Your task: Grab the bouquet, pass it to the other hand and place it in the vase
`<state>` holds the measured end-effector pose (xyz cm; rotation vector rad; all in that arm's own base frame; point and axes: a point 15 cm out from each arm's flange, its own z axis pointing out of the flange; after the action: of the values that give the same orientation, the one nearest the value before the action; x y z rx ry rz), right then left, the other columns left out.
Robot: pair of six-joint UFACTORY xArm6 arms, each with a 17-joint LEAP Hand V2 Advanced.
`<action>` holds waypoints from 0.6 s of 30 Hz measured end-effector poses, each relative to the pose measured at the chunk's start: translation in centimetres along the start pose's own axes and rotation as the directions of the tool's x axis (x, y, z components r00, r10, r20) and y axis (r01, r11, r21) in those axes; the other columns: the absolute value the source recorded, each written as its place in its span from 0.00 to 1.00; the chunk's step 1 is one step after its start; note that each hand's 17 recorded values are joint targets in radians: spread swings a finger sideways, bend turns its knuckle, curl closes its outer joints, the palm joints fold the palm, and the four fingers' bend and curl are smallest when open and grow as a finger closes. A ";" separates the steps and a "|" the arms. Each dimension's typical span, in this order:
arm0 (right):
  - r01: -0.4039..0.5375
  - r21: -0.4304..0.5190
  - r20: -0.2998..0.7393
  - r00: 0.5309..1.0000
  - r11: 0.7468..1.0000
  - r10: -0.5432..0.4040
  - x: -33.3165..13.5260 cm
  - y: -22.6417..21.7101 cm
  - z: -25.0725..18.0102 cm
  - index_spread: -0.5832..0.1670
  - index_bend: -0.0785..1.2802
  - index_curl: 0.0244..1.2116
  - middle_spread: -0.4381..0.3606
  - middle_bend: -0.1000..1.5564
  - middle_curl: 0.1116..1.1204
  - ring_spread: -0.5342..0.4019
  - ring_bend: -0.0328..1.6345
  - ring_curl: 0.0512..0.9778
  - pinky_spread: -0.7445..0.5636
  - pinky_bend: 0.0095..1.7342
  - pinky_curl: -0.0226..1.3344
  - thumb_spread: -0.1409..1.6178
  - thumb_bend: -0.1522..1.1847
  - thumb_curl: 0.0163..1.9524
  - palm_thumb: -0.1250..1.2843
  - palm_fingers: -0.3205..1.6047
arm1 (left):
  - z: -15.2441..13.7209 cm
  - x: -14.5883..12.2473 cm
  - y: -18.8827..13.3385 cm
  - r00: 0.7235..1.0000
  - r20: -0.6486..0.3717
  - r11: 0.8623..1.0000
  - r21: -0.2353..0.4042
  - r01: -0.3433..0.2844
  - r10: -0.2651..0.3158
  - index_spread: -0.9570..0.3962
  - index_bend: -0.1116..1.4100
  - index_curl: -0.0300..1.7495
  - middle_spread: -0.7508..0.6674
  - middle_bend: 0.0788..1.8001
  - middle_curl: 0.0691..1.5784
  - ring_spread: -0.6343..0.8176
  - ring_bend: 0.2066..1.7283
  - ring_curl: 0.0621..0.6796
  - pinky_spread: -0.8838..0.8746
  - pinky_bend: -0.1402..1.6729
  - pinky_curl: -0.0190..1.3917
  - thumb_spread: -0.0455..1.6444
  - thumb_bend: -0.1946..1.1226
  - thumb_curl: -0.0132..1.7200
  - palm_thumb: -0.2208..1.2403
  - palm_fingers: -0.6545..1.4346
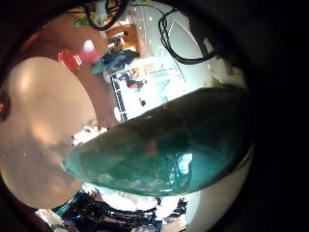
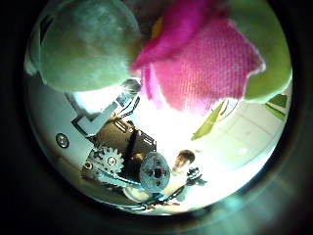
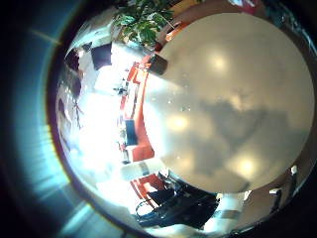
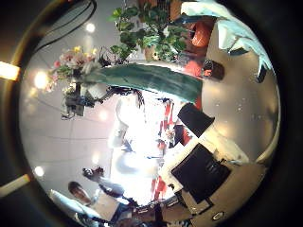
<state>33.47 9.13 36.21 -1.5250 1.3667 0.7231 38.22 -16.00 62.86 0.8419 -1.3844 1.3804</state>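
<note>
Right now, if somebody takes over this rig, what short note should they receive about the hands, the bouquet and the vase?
Left hand: holds the bouquet, which lies close across its palm, flowers at the thumb side.
Right hand: not on the bouquet; its thumb side view shows the bouquet apart from it, up in the air.
Vase: on the round table.
Done: pick-up.
Left: pass to the right hand, then into the vase.
</note>
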 end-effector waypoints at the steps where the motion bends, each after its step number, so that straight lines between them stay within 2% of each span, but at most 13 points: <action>1: -0.004 0.000 0.000 1.000 1.000 0.004 0.2 0.1 0.0 0.23 0.37 0.48 0.30 0.57 0.50 0.28 0.76 0.49 0.37 0.60 0.51 0.67 0.10 0.34 0.60 0.33 | -0.8 0.7 -0.7 1.000 0.021 0.999 0.028 -0.023 0.023 0.24 0.65 0.60 0.18 0.64 0.63 0.16 0.93 0.92 0.22 0.82 0.73 0.64 0.34 0.47 0.89 0.74; 4: -0.005 0.001 0.000 1.000 1.000 0.005 0.3 0.2 0.0 0.23 0.36 0.47 0.30 0.56 0.49 0.28 0.75 0.48 0.41 0.57 0.49 0.67 0.10 0.33 0.60 0.33 | -2.2 2.1 -1.8 0.995 0.071 0.995 0.067 -0.080 0.075 0.23 0.65 0.63 0.18 0.65 0.63 0.17 0.94 0.93 0.21 0.82 0.75 0.64 0.34 0.49 0.89 0.73; 7: -0.004 -0.005 -0.004 1.000 1.000 0.004 0.4 0.4 0.1 0.25 0.36 0.47 0.32 0.53 0.47 0.30 0.73 0.47 0.46 0.54 0.48 0.66 0.10 0.31 0.60 0.29 | -4.2 3.0 -3.0 0.985 0.121 0.984 0.115 -0.134 0.120 0.22 0.65 0.65 0.17 0.66 0.64 0.17 0.95 0.93 0.20 0.82 0.77 0.65 0.33 0.50 0.89 0.73; 10: -0.006 -0.007 -0.005 1.000 1.000 0.006 0.5 0.4 0.1 0.25 0.35 0.45 0.35 0.49 0.44 0.34 0.69 0.45 0.54 0.52 0.47 0.66 0.10 0.30 0.60 0.25 | -6.3 3.5 -4.2 0.971 0.170 0.963 0.180 -0.201 0.170 0.21 0.65 0.67 0.17 0.66 0.64 0.17 0.96 0.93 0.20 0.82 0.79 0.65 0.33 0.52 0.89 0.72; 13: -0.004 -0.006 -0.007 1.000 1.000 0.004 0.4 0.3 0.0 0.25 0.33 0.43 0.39 0.45 0.41 0.39 0.64 0.41 0.62 0.51 0.45 0.66 0.10 0.30 0.60 0.22 | -8.2 3.4 -5.4 0.950 0.229 0.934 0.239 -0.266 0.212 0.20 0.64 0.69 0.17 0.67 0.64 0.17 0.96 0.93 0.20 0.82 0.81 0.65 0.33 0.53 0.89 0.72; 16: -0.003 -0.002 -0.008 1.000 1.000 0.003 0.3 0.3 -0.1 0.25 0.31 0.40 0.43 0.42 0.37 0.44 0.60 0.37 0.70 0.50 0.43 0.66 0.09 0.29 0.60 0.22 | -9.4 2.8 -6.4 0.936 0.278 0.915 0.278 -0.293 0.215 0.20 0.64 0.70 0.17 0.67 0.65 0.17 0.97 0.93 0.19 0.81 0.82 0.65 0.33 0.54 0.89 0.72; 18: 0.002 -0.002 -0.008 1.000 1.000 -0.002 0.2 0.2 -0.1 0.25 0.31 0.39 0.43 0.40 0.36 0.47 0.58 0.35 0.74 0.48 0.41 0.66 0.10 0.28 0.60 0.22 | -10.5 2.2 -7.6 0.924 0.322 0.894 0.322 -0.310 0.205 0.20 0.63 0.71 0.17 0.67 0.65 0.18 0.97 0.93 0.19 0.81 0.83 0.66 0.33 0.55 0.89 0.72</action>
<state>33.33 8.94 36.02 -1.5323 1.3705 0.7174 46.46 -6.23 66.06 1.1669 -1.5173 1.8232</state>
